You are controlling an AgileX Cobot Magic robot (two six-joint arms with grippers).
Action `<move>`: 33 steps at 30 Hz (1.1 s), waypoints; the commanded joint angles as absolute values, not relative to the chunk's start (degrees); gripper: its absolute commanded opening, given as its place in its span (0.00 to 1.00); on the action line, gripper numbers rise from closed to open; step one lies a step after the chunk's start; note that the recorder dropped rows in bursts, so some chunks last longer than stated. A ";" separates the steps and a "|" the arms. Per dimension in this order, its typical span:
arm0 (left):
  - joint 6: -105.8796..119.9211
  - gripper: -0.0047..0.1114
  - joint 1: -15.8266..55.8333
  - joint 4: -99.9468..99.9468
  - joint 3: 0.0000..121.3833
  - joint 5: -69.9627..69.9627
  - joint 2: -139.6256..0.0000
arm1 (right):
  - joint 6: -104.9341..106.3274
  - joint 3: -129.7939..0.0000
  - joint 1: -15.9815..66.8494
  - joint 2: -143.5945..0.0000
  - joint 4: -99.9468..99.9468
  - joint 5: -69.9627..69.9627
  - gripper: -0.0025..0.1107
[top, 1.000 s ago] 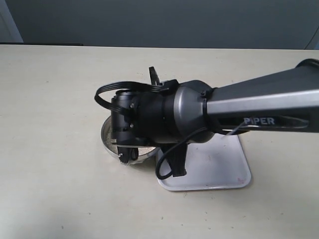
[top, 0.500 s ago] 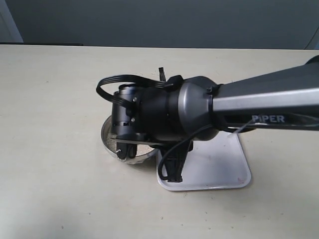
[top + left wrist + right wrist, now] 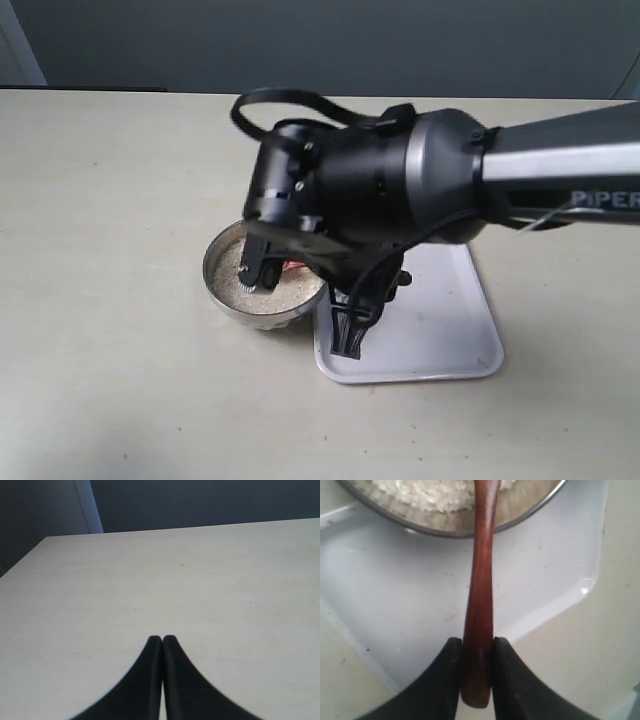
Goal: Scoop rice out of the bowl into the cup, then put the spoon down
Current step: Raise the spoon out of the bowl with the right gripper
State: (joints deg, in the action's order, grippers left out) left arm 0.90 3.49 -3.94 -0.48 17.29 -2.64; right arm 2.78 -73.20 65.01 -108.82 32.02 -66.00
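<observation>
The pale beige surface (image 3: 120,200) carries a round stainless-steel bowl (image 3: 222,300) holding rice (image 3: 238,288). Just beside the bowl, to its right in the exterior view, a pale rectangular tray (image 3: 440,345) with rounded corners lies flat.

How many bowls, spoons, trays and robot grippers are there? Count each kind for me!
Bowl: 1, with rice in it
Spoon: 1
Tray: 1
Grippers: 2, the left gripper and the right gripper
Total: 5
</observation>
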 commanded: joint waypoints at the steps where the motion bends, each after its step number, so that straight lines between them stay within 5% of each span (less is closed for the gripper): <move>1: 0.54 0.04 3.59 -3.99 0.00 16.58 -2.70 | 2.46 -73.50 61.30 -106.37 26.30 -64.13 0.02; 33: 0.54 0.04 3.59 -3.99 0.00 16.67 -2.70 | 5.93 -73.50 52.18 -104.78 25.00 -53.00 0.02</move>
